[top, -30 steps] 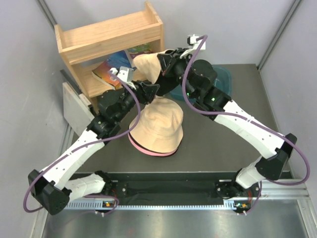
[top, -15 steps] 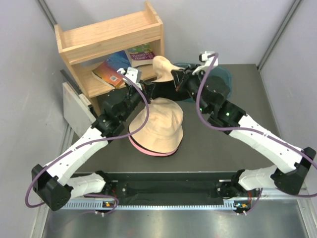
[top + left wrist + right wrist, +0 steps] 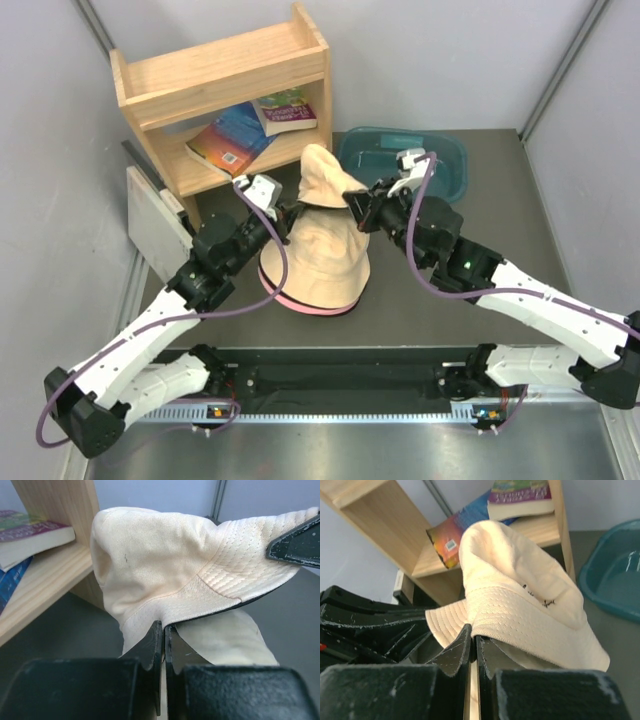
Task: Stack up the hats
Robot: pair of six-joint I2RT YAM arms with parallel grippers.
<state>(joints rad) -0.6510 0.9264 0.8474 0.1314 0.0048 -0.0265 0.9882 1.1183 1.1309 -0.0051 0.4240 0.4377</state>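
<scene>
Nearest our arm bases, on the bench (image 3: 440, 290), lies the pile we are building: a tan hat (image 3: 322, 262) sitting crown-up over a pink hat (image 3: 300, 304), of which only a sliver of brim peeps out at the near edge.

Just beyond the pile's middle our two pincers face each other. The left pincer (image 3: 163, 627) is clamped tight on the brim of the held hat (image 3: 165, 565), with the cloth nipped between its jaws. The right pincer (image 3: 472, 630) is closed the same way on the opposite side of that brim. So the held hat (image 3: 322, 178) hangs between us, its brim stretched left to right from one pincer to the other, and neither arm is clearly the nearer.

What matters for the next move, we judge, is this: the held hat's crown points up, above its brim, and the hat is roughly above the pile. We would need to level the brim and lower both sides together. Whether its cloth already touches the tan hat underneath we cannot tell.

Farther off, books (image 3: 250, 130) lie on the shelf, and a teal tub (image 3: 445, 170) sits on the bench behind the right arm.
</scene>
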